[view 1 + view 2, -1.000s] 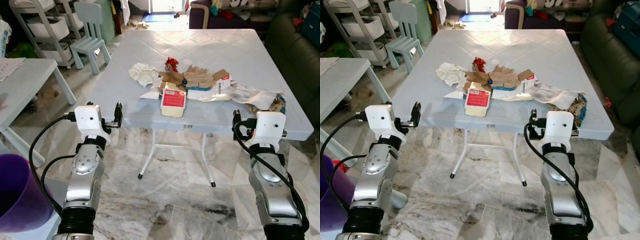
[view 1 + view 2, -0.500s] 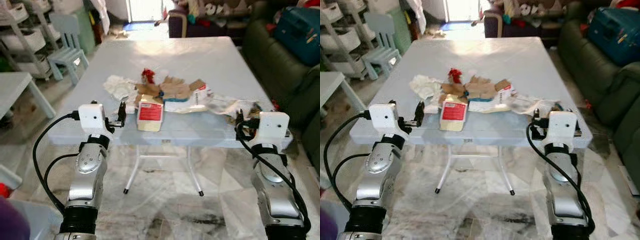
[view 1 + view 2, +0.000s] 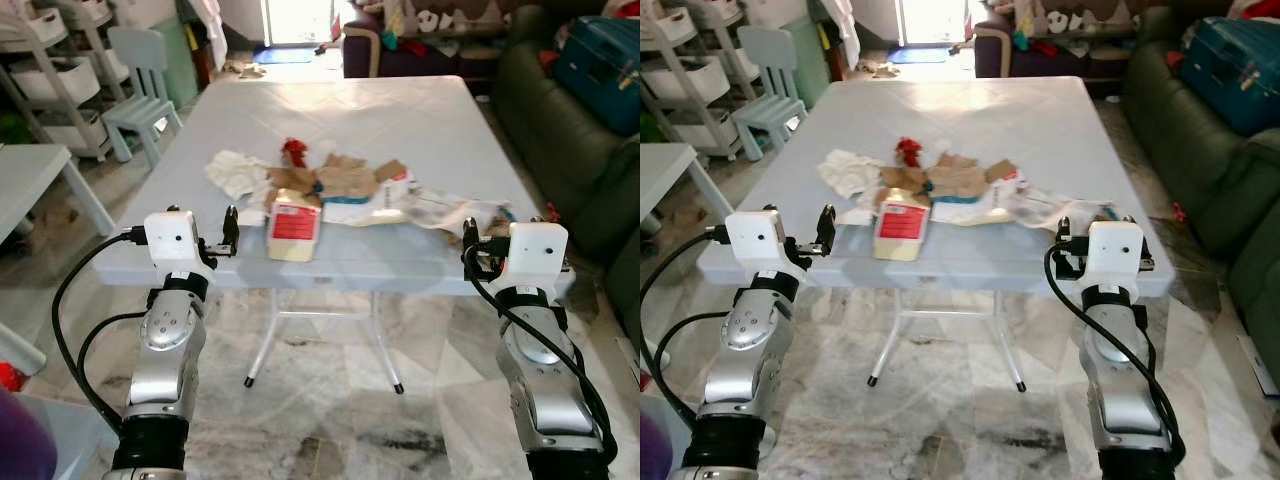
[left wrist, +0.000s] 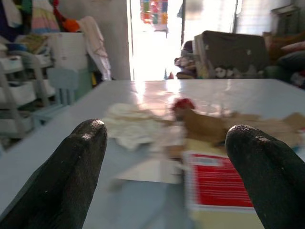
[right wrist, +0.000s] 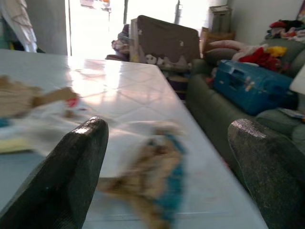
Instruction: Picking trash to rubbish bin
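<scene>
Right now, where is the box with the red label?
The box with the red label lies near the table's front edge, toward the robot's left, just ahead of the left gripper and before the brown paper scraps.

A lived-in home's family room: a dark green sofa [image 3: 560, 120] beside a pale grey tiled folding table [image 3: 380, 110], a small pale blue child's chair [image 3: 135, 85], white storage shelves [image 3: 50, 85], marble-patterned floor tiles [image 3: 330, 400].
</scene>
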